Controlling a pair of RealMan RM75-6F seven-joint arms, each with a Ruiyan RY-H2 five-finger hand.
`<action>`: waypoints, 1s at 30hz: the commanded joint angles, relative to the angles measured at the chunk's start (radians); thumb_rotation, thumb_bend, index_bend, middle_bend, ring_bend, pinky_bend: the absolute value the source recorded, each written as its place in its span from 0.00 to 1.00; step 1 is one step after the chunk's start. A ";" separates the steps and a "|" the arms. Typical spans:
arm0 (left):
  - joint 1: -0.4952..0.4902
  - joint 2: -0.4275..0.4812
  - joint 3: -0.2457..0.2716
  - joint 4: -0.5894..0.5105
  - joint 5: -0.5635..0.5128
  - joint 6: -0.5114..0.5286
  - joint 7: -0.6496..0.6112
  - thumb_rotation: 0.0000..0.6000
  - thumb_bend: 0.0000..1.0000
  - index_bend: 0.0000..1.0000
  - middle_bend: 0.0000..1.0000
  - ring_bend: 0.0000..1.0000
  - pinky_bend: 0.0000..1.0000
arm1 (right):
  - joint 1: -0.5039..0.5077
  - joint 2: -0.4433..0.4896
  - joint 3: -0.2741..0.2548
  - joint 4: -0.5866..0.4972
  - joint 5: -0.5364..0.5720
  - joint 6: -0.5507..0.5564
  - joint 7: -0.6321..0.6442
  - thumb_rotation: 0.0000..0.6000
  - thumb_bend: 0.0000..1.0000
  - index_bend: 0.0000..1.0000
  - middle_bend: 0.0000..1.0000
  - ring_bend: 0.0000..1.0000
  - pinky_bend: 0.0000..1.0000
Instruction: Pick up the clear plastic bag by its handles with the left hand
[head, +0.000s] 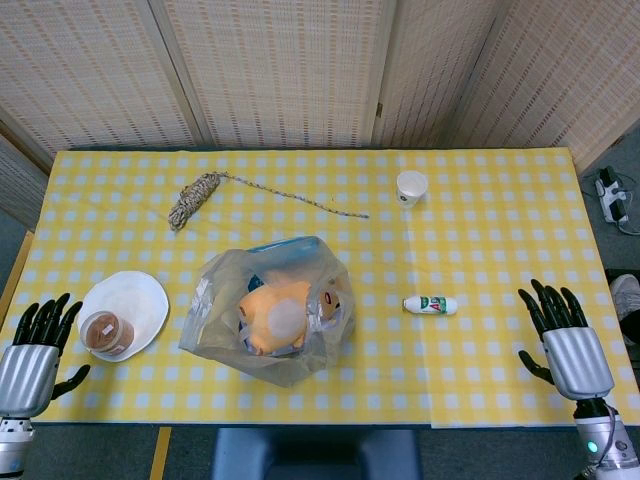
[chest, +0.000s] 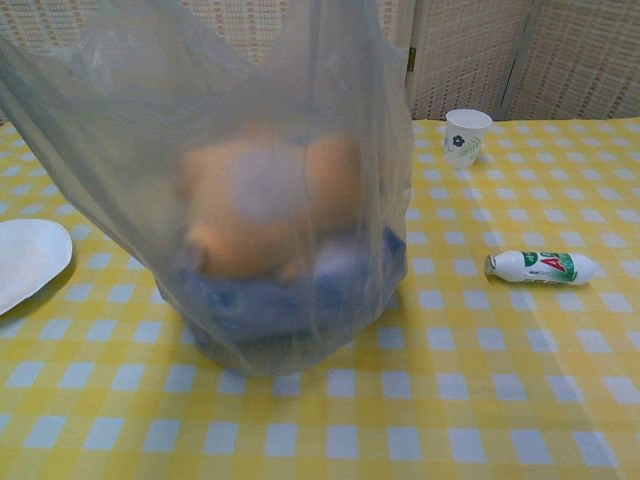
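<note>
So the left hand (head: 32, 352) is seen at the near left corner of the table, fingers spread apart and pointed toward the far side, nothing held and nothing touched. The right hand (head: 568, 342) is mirrored at the near right corner, fingers likewise fanned out and empty. Both are parked with silver backs up and black fingers splayed, well apart from everything else. Neither is picked up in the chest view.

The clear plastic bag (head: 270, 310) is sat near the middle of the yellow-and-white checked tablecloth (head: 480, 240), toward the near edge, standing slumped. One orange plush toy (head: 275, 315) with a pale patch is seen inside it, with something blue beneath it. The handles can't really be made out; the top is just crumpled film. In the chest view the bag (chest: 230, 190) fills most of the left half, right up close.

Count-wise: one white plate (head: 135, 300) is placed left of the bag, with one small brown cup (head: 105, 332) on its near left part. One white paper cup (head: 411, 187) is stood far right of centre, one small white bottle with a green label (head: 431, 305) is laid on its side right of the bag, and one bundle of braided rope (head: 197, 198) with a long loose tail is laid on the far side.
</note>
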 joint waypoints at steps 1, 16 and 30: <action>0.000 0.000 0.002 -0.001 0.002 -0.003 0.001 1.00 0.23 0.03 0.05 0.01 0.00 | 0.000 0.000 -0.001 0.000 0.000 -0.001 -0.001 1.00 0.27 0.00 0.00 0.00 0.00; -0.127 0.079 0.091 0.027 0.311 0.051 -0.792 1.00 0.20 0.07 0.10 0.04 0.08 | -0.026 0.027 -0.017 0.001 -0.033 0.040 0.049 1.00 0.27 0.00 0.00 0.00 0.00; -0.328 0.205 0.126 -0.051 0.371 -0.058 -1.215 1.00 0.11 0.03 0.02 0.00 0.00 | -0.018 0.036 -0.033 -0.004 -0.059 0.017 0.064 1.00 0.27 0.00 0.00 0.00 0.00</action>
